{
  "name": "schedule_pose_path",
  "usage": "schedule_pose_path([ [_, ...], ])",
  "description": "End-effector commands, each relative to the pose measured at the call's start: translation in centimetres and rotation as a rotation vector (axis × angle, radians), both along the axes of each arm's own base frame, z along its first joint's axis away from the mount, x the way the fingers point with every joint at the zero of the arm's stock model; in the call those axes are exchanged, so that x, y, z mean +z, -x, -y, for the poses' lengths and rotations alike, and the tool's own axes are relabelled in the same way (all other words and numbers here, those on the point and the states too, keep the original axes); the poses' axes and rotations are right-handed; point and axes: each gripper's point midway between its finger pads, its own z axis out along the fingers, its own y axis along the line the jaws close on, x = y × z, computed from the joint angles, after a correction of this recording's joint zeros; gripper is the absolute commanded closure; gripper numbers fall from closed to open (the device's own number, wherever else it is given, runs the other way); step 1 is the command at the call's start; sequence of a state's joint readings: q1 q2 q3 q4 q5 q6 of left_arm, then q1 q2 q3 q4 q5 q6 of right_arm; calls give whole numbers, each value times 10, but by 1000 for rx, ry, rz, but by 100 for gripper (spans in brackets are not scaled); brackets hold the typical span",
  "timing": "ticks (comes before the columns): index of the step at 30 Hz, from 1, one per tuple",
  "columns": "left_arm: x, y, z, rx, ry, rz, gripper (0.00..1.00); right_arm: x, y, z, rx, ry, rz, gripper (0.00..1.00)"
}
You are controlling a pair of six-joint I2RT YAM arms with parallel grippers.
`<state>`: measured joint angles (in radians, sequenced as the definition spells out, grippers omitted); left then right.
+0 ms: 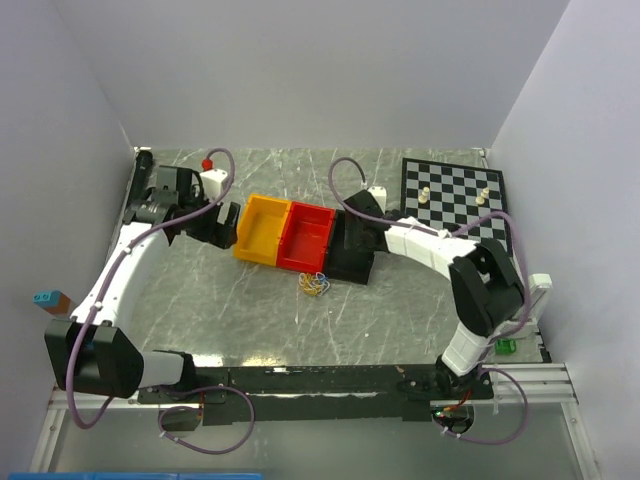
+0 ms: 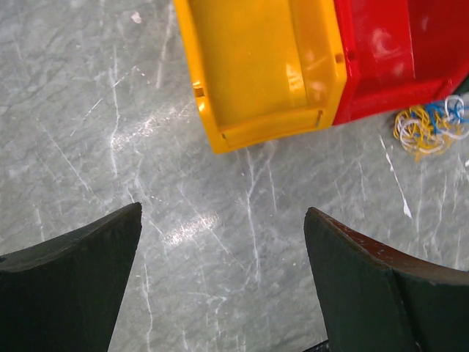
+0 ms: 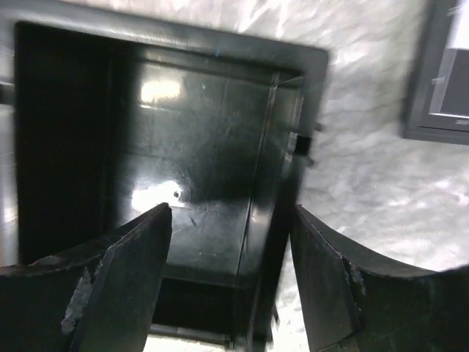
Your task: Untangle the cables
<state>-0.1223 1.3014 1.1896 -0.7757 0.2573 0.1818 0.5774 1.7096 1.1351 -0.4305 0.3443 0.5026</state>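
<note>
No readable writing

No letters, numbers, labels or brand marks can be made out in any view: the yellow bin [image 1: 262, 228], the red bin [image 1: 306, 237] and the black bin [image 1: 352, 255] mid-desk show plain faces, and the chessboard [image 1: 455, 212] at the far right corner shows only its squares.

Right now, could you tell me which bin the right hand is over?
The black bin, at the row's right end beside the red bin, under the right hand.
</note>
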Motion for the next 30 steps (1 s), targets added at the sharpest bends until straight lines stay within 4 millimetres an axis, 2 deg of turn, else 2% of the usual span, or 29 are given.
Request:
schedule_pose_path([
  [1,8,13,6,-67,-13,22,3,73,6,-14,24,-50,198,27],
  [4,3,21,8,-107,-25,8,3,86,37,-47,158,-116,246,27],
  [5,2,23,8,-114,-29,4,3,86,53,-65,232,-155,240,27],
  [8,-1,24,7,-111,-36,0,3,68,88,-100,396,-209,198,27],
  [10,-3,23,7,-106,-34,-2,3,56,98,-116,443,-213,169,27],
  [13,0,23,10,-103,-16,-2,3,43,101,-132,474,-210,134,28],
  [18,1,21,7,-73,-22,12,3,18,97,-145,467,-173,78,30],
  [23,-3,4,-6,27,-63,40,3,1,95,-150,459,-151,34,36],
  [25,-6,-5,-9,66,-71,44,3,-2,99,-152,472,-164,20,42],
  [30,-14,-35,-12,133,-78,55,3,-8,124,-148,520,-193,-32,67],
])
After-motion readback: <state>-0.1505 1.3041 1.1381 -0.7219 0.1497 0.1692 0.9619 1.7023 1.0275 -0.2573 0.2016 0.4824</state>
